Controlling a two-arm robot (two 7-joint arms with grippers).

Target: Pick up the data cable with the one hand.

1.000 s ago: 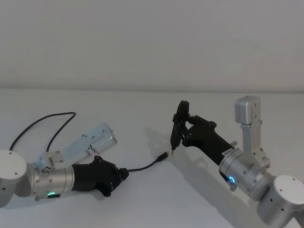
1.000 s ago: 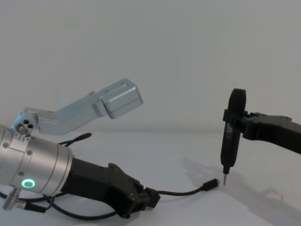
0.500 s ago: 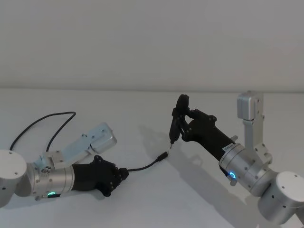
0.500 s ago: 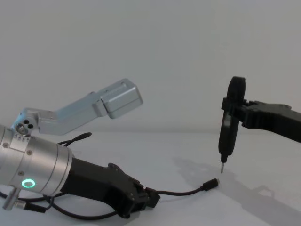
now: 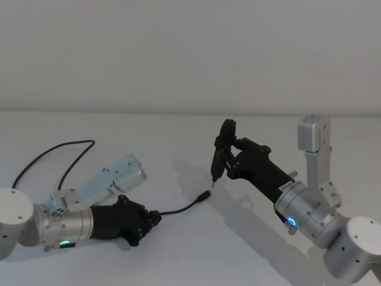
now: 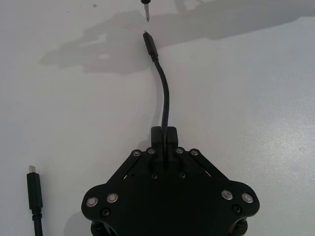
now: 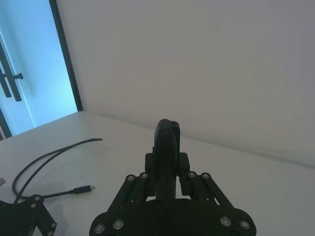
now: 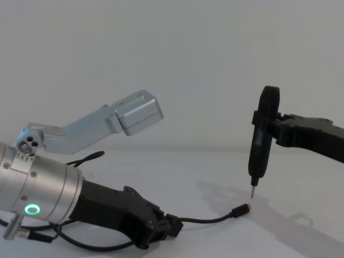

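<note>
Low on the worktop [image 5: 178, 131], the left gripper [image 5: 156, 217] is lying almost flat, its jaws pinched shut on the data cable [image 5: 181, 209] a short way behind one plug. Holding it there is leaving a free stub arching forward out of the jaws, and its silver-tipped plug [image 8: 243, 208] is resting on the surface ahead of them; that grip probably keeps the plug end steady and presented forward. Behind the jaws, the rest of the cable is trailing back under the arm and looping away over the surface in a wide curve [image 5: 53, 152], with its other plug [image 6: 33, 187] lying loose beside the gripper body. So the cable is gripped but judged not yet lifted, since most of it is lying on the surface.

Further right, the right gripper [image 5: 225, 150] is holding its jaws closed around a black pen-like tool [image 8: 262, 141], upright and tip down. That tip [image 8: 252, 192] is hovering just above the free plug, apart from it. Raising the cable could swing the stub into that tip, the one thing close by.
</note>
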